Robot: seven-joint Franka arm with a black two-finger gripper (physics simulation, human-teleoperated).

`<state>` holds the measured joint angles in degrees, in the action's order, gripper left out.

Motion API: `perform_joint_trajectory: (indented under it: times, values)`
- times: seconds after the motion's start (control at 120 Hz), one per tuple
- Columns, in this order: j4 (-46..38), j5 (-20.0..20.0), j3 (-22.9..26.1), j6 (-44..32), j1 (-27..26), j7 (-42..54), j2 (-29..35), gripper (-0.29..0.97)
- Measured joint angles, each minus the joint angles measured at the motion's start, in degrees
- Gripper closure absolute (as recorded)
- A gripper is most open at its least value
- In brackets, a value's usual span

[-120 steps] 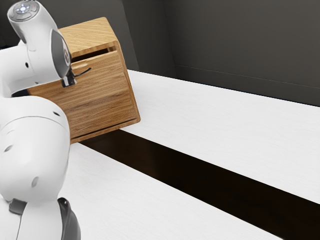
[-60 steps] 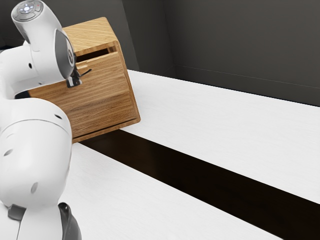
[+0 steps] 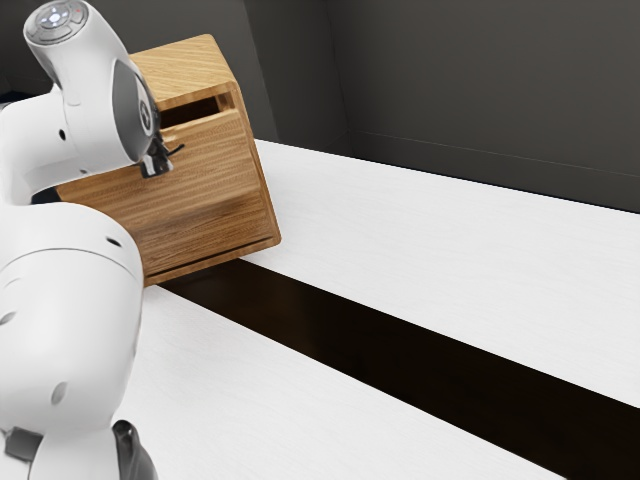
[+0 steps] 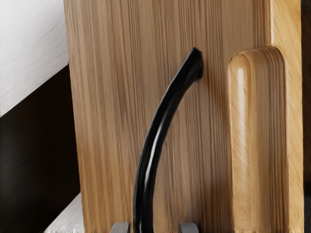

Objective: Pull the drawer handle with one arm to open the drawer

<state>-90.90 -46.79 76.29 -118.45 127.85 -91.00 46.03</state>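
A wooden cabinet (image 3: 205,190) stands on the white table at the exterior view's upper left. Its drawer front (image 4: 112,121) carries a curved black handle (image 4: 163,126), whose tip (image 3: 177,149) pokes out past my arm. My gripper (image 3: 157,164) is at the drawer front, mostly hidden behind the white forearm. In the wrist view the two grey fingertips (image 4: 120,227) stand on either side of the handle's lower end, and my gripper (image 4: 154,227) is open around it. One finger is close to the handle; the other stands apart from it.
A dark slot (image 3: 195,104) runs above the drawer front. A rounded wooden block (image 4: 255,141) juts out beside the handle. A black gap (image 3: 420,360) splits the white table (image 3: 450,240) diagonally. My arm's large white links (image 3: 60,300) block the exterior view's left.
My arm has shifted toward the exterior view's right and closer to the drawer front, covering more of the handle. The cabinet looks unmoved, but the drawer has begun to open.
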Motion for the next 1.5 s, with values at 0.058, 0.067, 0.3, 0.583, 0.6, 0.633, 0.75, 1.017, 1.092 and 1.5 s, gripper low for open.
perform_joint_trajectory:
  times: [0.058, 0.067, 0.3, 0.583, 0.6, 0.633, 0.75, 1.017, 1.092, 1.5]
  values:
    - [-0.3, 0.0, -0.1, 0.0, -0.3, 0.0, -0.1, 0.63]
    - [-0.4, 0.0, -0.2, 0.0, -0.4, 0.0, -0.2, 0.63]
    - [-2.4, 0.1, -2.2, 0.1, -2.3, -0.1, -0.4, 0.63]
    - [-3.9, 0.2, -3.6, 0.0, -4.6, -0.1, -0.2, 0.63]
    - [-3.9, 0.2, -3.6, 0.0, -4.6, -0.1, -0.2, 0.63]
    - [-3.9, 0.2, -3.7, 0.0, -4.7, -0.1, -0.2, 0.63]
    - [-4.2, 0.2, -3.8, 0.0, -5.5, -0.3, -0.2, 0.63]
    - [-5.6, 0.0, -4.7, 0.1, -7.0, -0.9, -0.2, 0.63]
    - [-6.5, 0.0, -5.2, 0.2, -7.3, -1.1, 0.0, 0.63]
    - [-8.0, -0.1, -7.0, 0.7, -9.3, -2.0, 0.4, 0.63]
